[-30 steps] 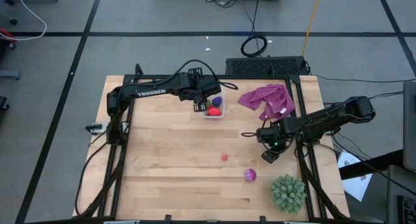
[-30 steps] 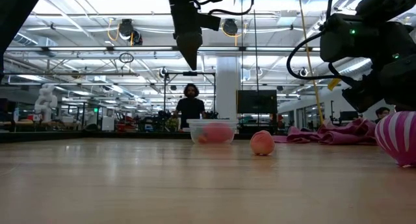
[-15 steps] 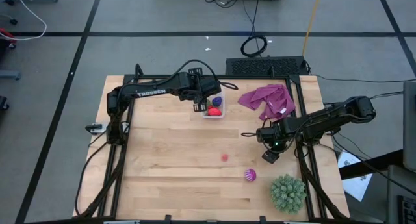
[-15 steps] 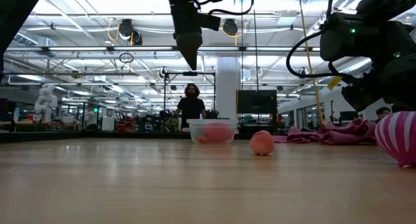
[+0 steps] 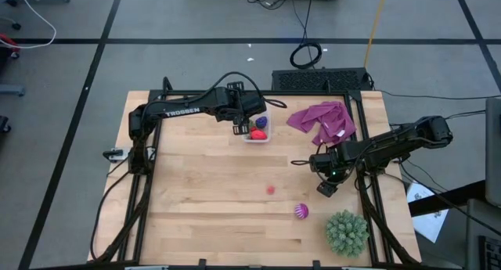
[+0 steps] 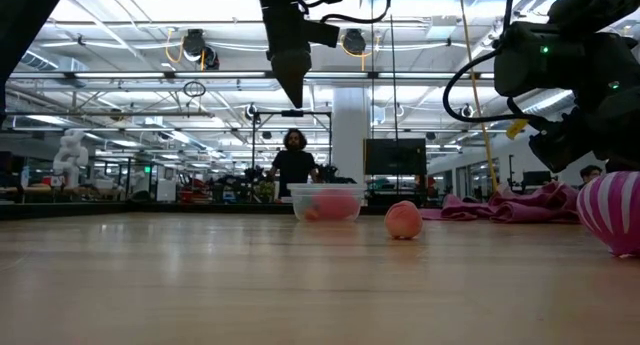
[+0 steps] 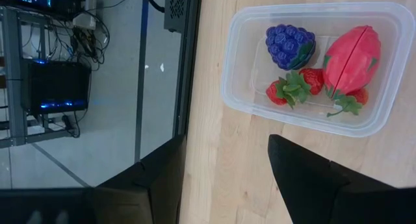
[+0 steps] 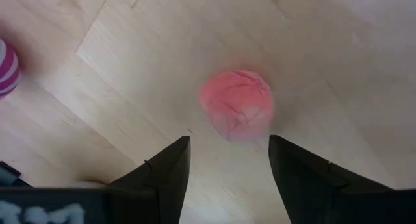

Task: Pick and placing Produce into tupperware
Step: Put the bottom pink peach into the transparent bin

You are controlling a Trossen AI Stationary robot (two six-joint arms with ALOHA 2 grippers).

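Ideally, the right hand (image 8: 227, 160), fingers parted and empty, lowers squarely astride the small pink round toy fruit (image 8: 236, 102) on the pale wooden bench (image 5: 203, 199) before closing, while the left hand (image 7: 224, 178), fingers apart and empty, waits beside the clear rectangular plastic tupperware (image 7: 237, 55).

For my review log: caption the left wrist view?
Clear tupperware holding blackberry, strawberries and pink fruit, beyond the open left hand.

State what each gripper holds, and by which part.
Nothing is held. The left gripper hangs open beside the tupperware; the right gripper is open, the pink produce piece lying ahead.
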